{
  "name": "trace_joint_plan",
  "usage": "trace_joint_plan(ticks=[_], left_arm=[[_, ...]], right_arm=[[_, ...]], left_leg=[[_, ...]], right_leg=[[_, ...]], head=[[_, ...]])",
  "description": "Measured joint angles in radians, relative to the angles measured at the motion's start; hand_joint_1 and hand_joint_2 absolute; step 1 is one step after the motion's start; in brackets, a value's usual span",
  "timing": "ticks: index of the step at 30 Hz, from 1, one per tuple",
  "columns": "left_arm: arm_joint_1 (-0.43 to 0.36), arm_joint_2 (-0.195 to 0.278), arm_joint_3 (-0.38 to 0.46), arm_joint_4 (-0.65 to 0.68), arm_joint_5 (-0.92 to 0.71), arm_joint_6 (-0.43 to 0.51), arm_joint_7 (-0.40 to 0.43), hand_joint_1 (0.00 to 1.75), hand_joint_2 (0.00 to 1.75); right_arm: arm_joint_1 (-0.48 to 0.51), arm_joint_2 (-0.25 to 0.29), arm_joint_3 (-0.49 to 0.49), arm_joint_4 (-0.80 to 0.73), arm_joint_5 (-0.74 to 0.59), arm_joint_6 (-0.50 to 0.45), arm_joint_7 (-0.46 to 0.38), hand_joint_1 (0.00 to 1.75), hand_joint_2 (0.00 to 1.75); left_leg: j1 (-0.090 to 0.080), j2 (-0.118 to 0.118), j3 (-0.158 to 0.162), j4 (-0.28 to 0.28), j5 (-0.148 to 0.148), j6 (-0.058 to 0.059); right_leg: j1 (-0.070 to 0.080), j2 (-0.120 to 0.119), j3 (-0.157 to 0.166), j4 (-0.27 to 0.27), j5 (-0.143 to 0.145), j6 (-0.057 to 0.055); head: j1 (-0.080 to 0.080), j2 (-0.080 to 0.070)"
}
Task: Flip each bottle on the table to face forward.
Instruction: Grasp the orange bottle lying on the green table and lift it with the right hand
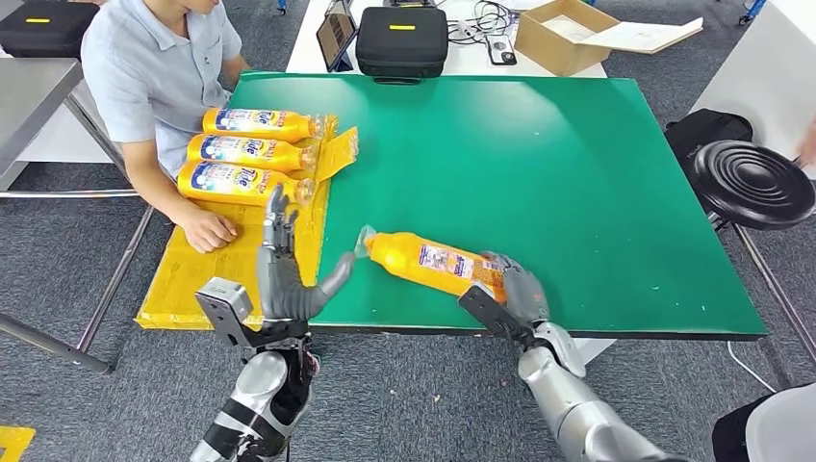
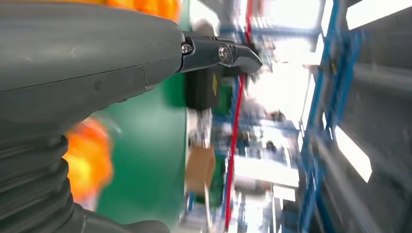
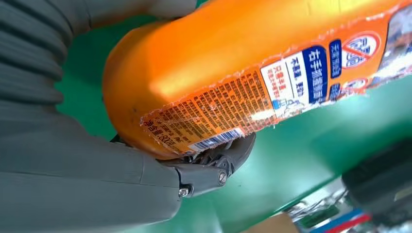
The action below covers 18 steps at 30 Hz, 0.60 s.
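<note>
Orange bottle [image 1: 428, 260] is held on its side in the air near the front edge of the green table [image 1: 539, 154], roughly 6 o'clock from table centre, cap end pointing to 9 o'clock, base end to 3 o'clock; white back label with small print and barcode faces up. Right hand [image 1: 510, 284] grips the bottle's base end, fingers wrapped around the bottom; right wrist view shows the fingers [image 3: 214, 167] pressed under the orange body just by the barcode. Left hand [image 1: 284, 274] is held upright at the table's front left, about 9 o'clock from the bottle's cap, fingers spread and pointing up, holding nothing; thumb sticks out toward the cap, close to it, contact can't be told. Three more orange bottles [image 1: 252, 152] lie side by side on a yellow cardboard sheet [image 1: 192, 274] at the table's left edge, around 10 o'clock, blue-and-white front labels up, caps pointing to 3 o'clock. A person in a light blue shirt [image 1: 154, 67] sits at the left, one hand [image 1: 210, 231] resting on the cardboard just beside the nearest of those bottles. Black case [image 1: 401, 40] and open cardboard box [image 1: 563, 37] sit on a white table beyond, at 12 o'clock. Black round stool [image 1: 755, 183] at 3 o'clock.
</note>
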Motion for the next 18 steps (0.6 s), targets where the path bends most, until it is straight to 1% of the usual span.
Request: trace_joint_plan(ticks=[4, 6, 8, 10, 12, 14, 16, 18], left_arm=[[0.018, -0.003, 0.040, -0.016, 0.041, 0.044, 0.030, 0.00, 1.75], [0.027, -0.003, 0.055, -0.020, 0.069, 0.036, 0.060, 0.00, 1.75], [0.036, -0.002, 0.063, -0.020, 0.096, 0.001, 0.094, 0.00, 1.75], [0.045, 0.003, 0.064, -0.019, 0.124, -0.084, 0.132, 0.00, 1.75], [0.051, 0.014, 0.057, -0.012, 0.159, -0.229, 0.168, 0.00, 1.75], [0.056, 0.028, 0.043, -0.001, 0.169, -0.356, 0.179, 0.00, 1.75], [0.060, 0.039, 0.030, 0.008, 0.151, -0.416, 0.173, 0.00, 1.75], [0.063, 0.048, 0.020, 0.014, 0.128, -0.445, 0.172, 0.00, 1.75]], right_arm=[[0.080, 0.024, -0.003, -0.144, -0.162, -0.022, -0.007, 1.74, 1.75], [0.123, 0.031, -0.001, -0.235, -0.241, -0.034, -0.008, 1.73, 1.75], [0.164, 0.034, 0.008, -0.324, -0.295, -0.042, -0.008, 1.73, 1.75], [0.206, 0.036, 0.023, -0.414, -0.332, -0.037, -0.008, 1.73, 1.75], [0.241, 0.037, 0.043, -0.498, -0.361, -0.014, -0.008, 1.74, 1.75], [0.268, 0.039, 0.065, -0.566, -0.380, 0.021, -0.008, 1.74, 1.75], [0.286, 0.040, 0.088, -0.617, -0.389, 0.057, -0.008, 1.75, 1.75], [0.297, 0.041, 0.112, -0.654, -0.391, 0.090, -0.008, 1.75, 1.75]], left_leg=[[0.000, 0.000, -0.001, 0.000, 0.000, 0.000], [0.000, 0.000, -0.002, 0.000, 0.000, 0.000], [0.000, 0.000, -0.002, 0.000, 0.000, 0.000], [0.000, 0.000, -0.003, 0.000, 0.000, 0.000], [-0.001, 0.000, -0.004, 0.000, 0.000, 0.000], [-0.001, 0.000, -0.004, 0.000, 0.000, 0.000], [-0.001, 0.000, -0.004, 0.000, 0.000, 0.000], [0.000, 0.000, -0.004, 0.000, 0.000, 0.000]], right_leg=[[0.000, 0.000, -0.001, 0.000, 0.000, 0.000], [0.000, 0.000, -0.002, 0.000, 0.000, 0.000], [-0.001, 0.000, -0.002, 0.000, 0.000, 0.000], [-0.001, 0.000, -0.003, 0.000, 0.000, 0.000], [-0.002, 0.000, -0.003, 0.000, 0.000, 0.000], [-0.002, 0.000, -0.004, 0.000, 0.000, 0.000], [-0.001, 0.000, -0.004, 0.000, 0.000, 0.000], [-0.001, 0.000, -0.004, 0.000, 0.000, 0.000]], head=[[0.000, 0.000], [0.000, 0.000], [0.000, 0.000], [0.000, 0.000], [0.000, 0.000], [0.000, 0.000], [0.000, 0.000], [0.000, 0.000]])
